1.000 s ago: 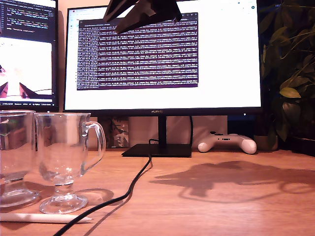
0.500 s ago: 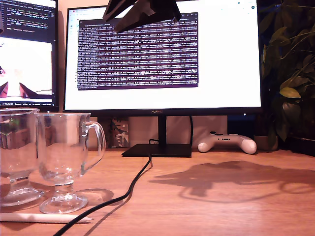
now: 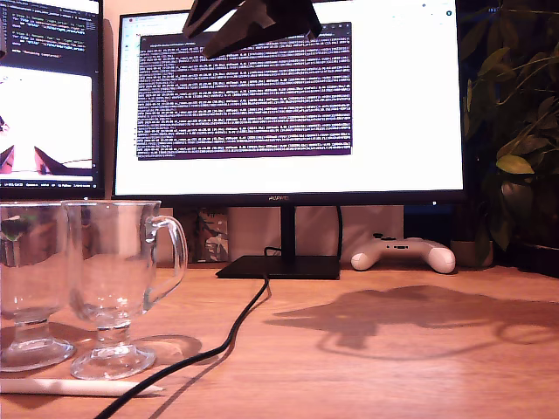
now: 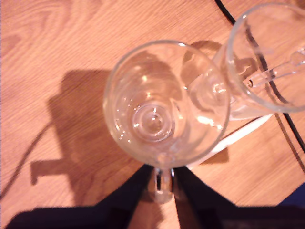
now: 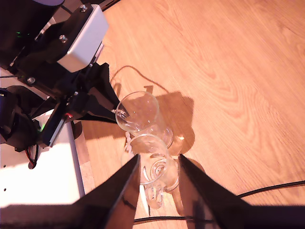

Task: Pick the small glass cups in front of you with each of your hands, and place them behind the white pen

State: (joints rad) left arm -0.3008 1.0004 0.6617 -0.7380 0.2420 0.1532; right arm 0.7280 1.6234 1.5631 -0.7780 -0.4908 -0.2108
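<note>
Two clear glass cups stand side by side on the wooden desk at the exterior view's left, just behind the white pen (image 3: 79, 386). My first gripper (image 4: 163, 175) is shut on the loop handle of one cup (image 4: 162, 105), the exterior view's leftmost cup (image 3: 31, 271), whose foot rests on the desk. The other cup (image 3: 113, 271) stands free, its handle towards the exterior view's right. My second gripper (image 5: 158, 160) hangs open high above that cup (image 5: 155, 167), touching nothing. A gripper's black fingers (image 3: 253, 22) show at the exterior view's top.
A black cable (image 3: 227, 336) runs from the monitor stand (image 3: 279, 266) across the desk, past the cups. A white game controller (image 3: 403, 253) lies at the back. A plant (image 3: 515, 131) fills the exterior view's right. The first arm's body (image 5: 52, 57) sits beside the cups.
The exterior view's leftmost cup, tilted and slightly raised before, has shifted a little right and sunk level onto the desk. The other cup, pen and high gripper stayed put.
</note>
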